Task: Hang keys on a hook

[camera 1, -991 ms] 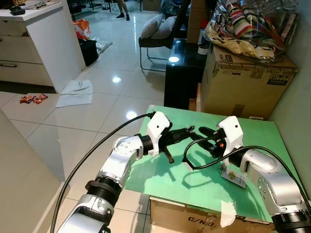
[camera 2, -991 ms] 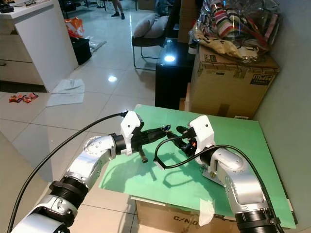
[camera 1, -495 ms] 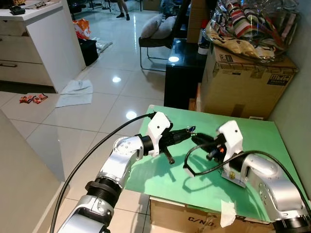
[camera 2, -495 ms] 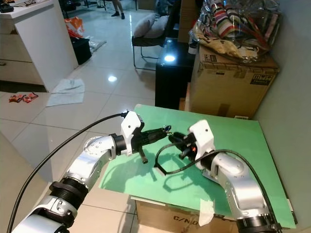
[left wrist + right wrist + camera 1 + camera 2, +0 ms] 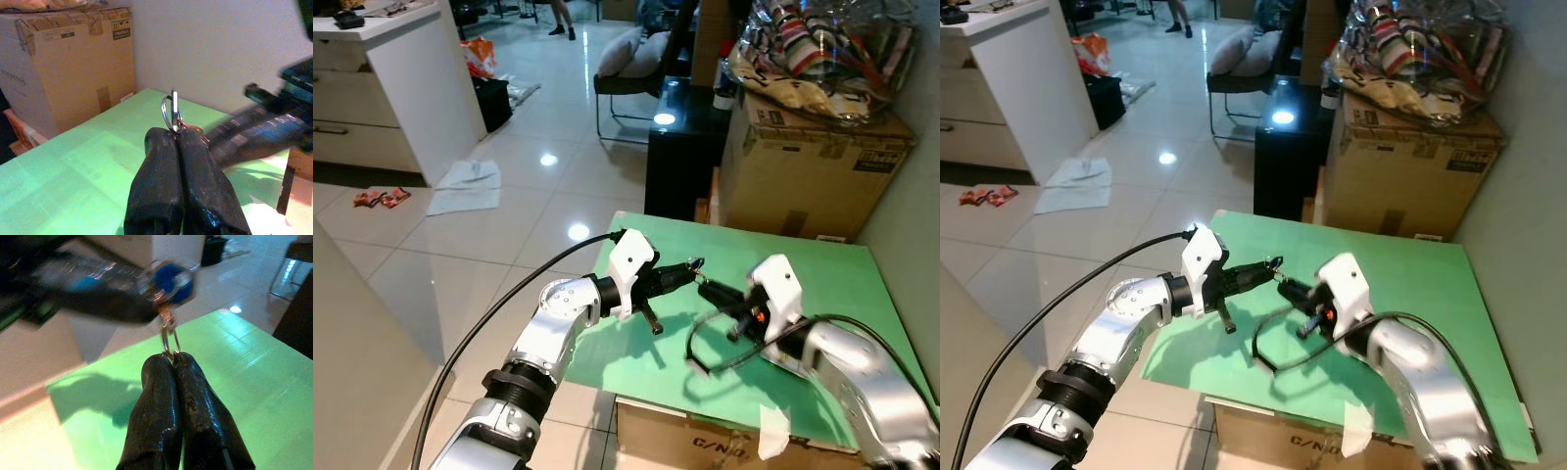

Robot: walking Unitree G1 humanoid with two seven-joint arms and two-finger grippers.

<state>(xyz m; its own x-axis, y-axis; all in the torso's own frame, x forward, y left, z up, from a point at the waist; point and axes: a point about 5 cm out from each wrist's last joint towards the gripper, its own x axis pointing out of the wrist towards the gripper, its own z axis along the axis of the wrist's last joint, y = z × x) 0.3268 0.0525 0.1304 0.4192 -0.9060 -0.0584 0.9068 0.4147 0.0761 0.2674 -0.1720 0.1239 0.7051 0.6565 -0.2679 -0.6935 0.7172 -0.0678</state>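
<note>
The keys [image 5: 701, 278] hang above the green table [image 5: 822, 274], held between my two grippers. My left gripper [image 5: 689, 266] reaches in from the left and is shut on a silver key ring [image 5: 171, 111]. My right gripper [image 5: 712, 292] meets it from the right, shut on a small metal link [image 5: 168, 340] of the same bunch. A blue tag [image 5: 172, 278] sits at the far end of that link, by the left gripper's blurred fingers. The two gripper tips are nearly touching, well above the tabletop.
A black cable [image 5: 703, 345] loops below my right arm over the table. A cardboard box [image 5: 808, 166] with a plastic-wrapped bundle stands behind the table, a black cabinet [image 5: 680, 147] to its left. White tape [image 5: 771, 431] hangs at the front edge. A wall runs along the right.
My right gripper has moved left until its tip meets the left gripper at the keys. The left gripper has barely moved.
</note>
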